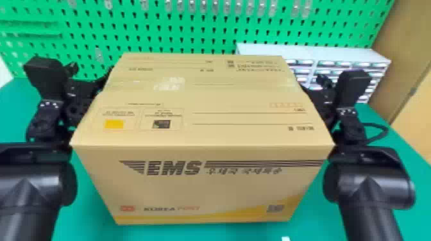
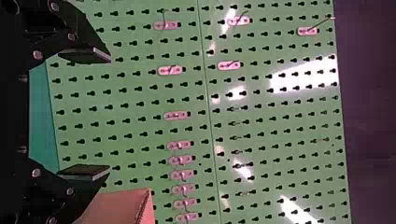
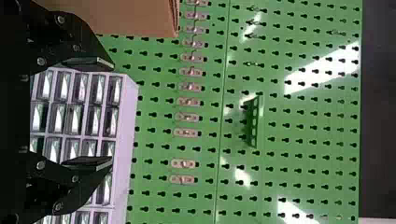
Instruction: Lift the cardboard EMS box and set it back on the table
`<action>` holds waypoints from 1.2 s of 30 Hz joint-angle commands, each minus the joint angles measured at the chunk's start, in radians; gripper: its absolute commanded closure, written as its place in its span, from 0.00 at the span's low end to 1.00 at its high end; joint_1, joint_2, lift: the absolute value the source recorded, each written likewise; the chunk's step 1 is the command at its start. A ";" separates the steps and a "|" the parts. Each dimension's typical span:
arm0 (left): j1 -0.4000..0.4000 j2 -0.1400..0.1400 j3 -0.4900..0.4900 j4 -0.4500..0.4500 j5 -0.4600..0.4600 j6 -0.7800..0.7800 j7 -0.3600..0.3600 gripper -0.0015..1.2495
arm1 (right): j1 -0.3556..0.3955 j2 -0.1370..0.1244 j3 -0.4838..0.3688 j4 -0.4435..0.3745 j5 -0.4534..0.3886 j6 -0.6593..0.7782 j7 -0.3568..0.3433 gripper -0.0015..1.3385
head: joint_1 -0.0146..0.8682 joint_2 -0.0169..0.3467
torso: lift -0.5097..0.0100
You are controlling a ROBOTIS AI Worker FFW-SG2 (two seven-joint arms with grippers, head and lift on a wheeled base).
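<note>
A: Head view, where's the box?
B: EMS box (image 1: 202,128) upright between left arm (image 1: 32,182) and right arm (image 1: 368,186), over the green table (image 1: 85,218). Wrists right up beside its sides. Can't tell if the base touches the table.
A: Risk?
B: Looks like a side squeeze, so friction only. Uneven push from one arm and it yaws or slips. Too much and the cardboard walls buckle. Also, cable loop (image 1: 378,133) by the right wrist could snag on a lift.
A: Left wrist view?
B: Left gripper (image 2: 107,114) wide open, nothing between the fingers. Box corner sits beside one finger, outside the gap. So no pinch to save it if squeeze drops.
A: Right wrist view?
B: Same. Right gripper (image 3: 111,113) spread wide, holding nothing, box outside the gap. Drawer cabinet (image 3: 133,107) beyond; drift that way could clip it.
A: Set-down?
B: If one arm lowers faster, box tilts and lands on an edge. Release early, it drops.
</note>
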 commanded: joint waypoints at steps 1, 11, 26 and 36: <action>0.002 0.000 0.002 0.000 0.001 0.002 0.000 0.33 | 0.000 0.000 -0.002 0.000 0.000 0.002 0.000 0.40 | 0.78 0.01 | 0.80; 0.008 0.000 0.008 0.002 0.018 0.006 0.005 0.33 | 0.003 -0.002 -0.002 0.002 0.005 0.005 0.000 0.40 | 0.78 0.01 | 0.80; 0.041 0.000 0.007 0.017 0.021 0.006 0.015 0.34 | 0.026 -0.009 -0.004 0.045 0.006 0.003 0.000 0.40 | 0.78 0.01 | 0.80; 0.064 0.000 0.005 0.052 0.020 0.005 0.014 0.34 | 0.043 -0.017 0.002 0.098 0.000 -0.006 0.000 0.40 | 0.78 0.01 | 0.80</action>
